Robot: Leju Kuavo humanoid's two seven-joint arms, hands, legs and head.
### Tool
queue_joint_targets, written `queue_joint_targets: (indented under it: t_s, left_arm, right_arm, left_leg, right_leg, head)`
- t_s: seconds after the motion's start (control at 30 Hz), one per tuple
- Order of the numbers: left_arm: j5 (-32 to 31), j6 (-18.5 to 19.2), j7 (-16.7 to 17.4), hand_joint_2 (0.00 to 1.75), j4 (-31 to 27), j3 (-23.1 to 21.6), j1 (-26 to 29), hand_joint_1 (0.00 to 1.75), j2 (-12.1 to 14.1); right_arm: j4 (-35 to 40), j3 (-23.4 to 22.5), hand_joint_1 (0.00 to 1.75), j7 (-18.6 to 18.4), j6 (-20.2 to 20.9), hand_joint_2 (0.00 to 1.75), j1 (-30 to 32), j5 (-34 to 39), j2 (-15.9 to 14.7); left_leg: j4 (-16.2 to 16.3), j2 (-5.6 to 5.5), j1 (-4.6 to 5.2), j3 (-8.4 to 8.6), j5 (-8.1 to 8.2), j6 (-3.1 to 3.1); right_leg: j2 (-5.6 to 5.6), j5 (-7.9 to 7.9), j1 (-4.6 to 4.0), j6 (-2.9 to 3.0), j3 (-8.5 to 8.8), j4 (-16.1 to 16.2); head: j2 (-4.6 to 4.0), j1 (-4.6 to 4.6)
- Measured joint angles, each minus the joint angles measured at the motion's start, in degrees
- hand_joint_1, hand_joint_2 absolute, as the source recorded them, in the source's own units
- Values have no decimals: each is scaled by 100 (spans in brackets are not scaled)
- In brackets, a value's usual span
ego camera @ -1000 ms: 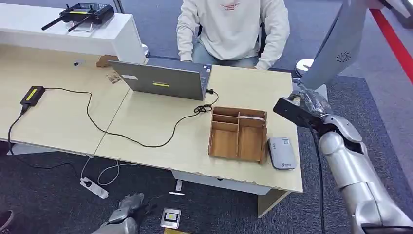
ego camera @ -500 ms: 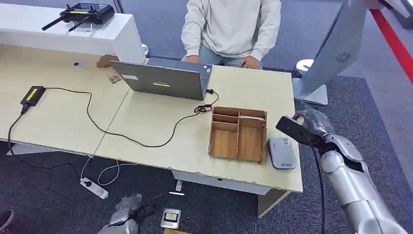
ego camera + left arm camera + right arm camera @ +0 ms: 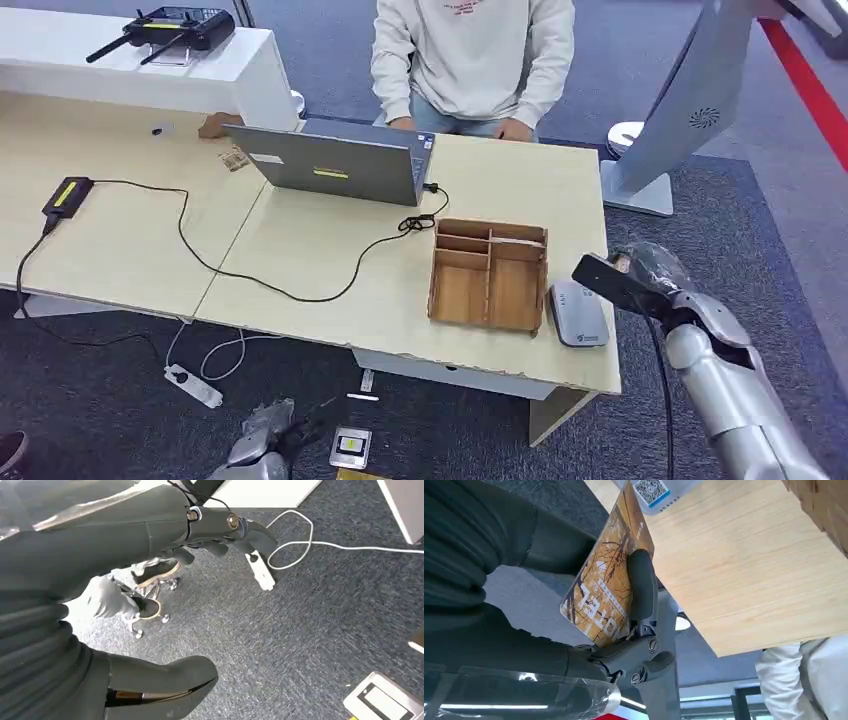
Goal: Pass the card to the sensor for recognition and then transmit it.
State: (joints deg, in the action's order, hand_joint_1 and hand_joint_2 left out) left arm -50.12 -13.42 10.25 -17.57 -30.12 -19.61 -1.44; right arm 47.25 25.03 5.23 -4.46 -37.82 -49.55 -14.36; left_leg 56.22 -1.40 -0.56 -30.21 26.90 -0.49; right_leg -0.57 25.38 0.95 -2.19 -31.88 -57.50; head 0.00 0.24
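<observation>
My right hand (image 3: 650, 272) holds a card (image 3: 608, 284), barely seen behind the wrist camera in the head view, just right of the grey sensor (image 3: 578, 313) on the table's right front corner. The right wrist view shows the card's brown printed face (image 3: 606, 582) pinched under a dark finger (image 3: 641, 587), its far corner over the sensor's QR label (image 3: 651, 490). Low beside the table, my left hand (image 3: 258, 445) hangs with its fingers (image 3: 220, 535) open and nothing in them.
A wooden divided tray (image 3: 488, 273) stands left of the sensor. Behind it are an open laptop (image 3: 335, 163) and a person in a white sweater (image 3: 472, 55). A black cable (image 3: 250, 270) crosses the table. A grey monitor stand (image 3: 660, 130) is at the right.
My right hand has come down and toward me with the card, from beside the monitor stand to just right of the sensor. The person has shifted a little in the seat.
</observation>
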Motion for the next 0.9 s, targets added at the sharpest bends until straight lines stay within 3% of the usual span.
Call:
queue_joint_targets:
  t_s: [0.4, 0.9]
  left_arm:
    - [-122, 11, 37, 175, 0, -2, -3, 0, -4]
    - [-138, 11, 35, 175, 0, -2, -6, 0, -15]
  right_arm:
    - [938, 66, 175, -514, 420, 175, 515, 37, -92]
    - [1465, 83, 175, -531, 452, 175, 680, 37, -170]
  left_leg:
    - [0, 0, 0, 1, 0, 0]
    - [0, 0, 0, 1, 0, 0]
  right_leg:
    - [0, 0, 0, 0, 0, 0]
    - [0, 0, 0, 0, 0, 0]
  head:
    - [0, 0]
    - [0, 0]
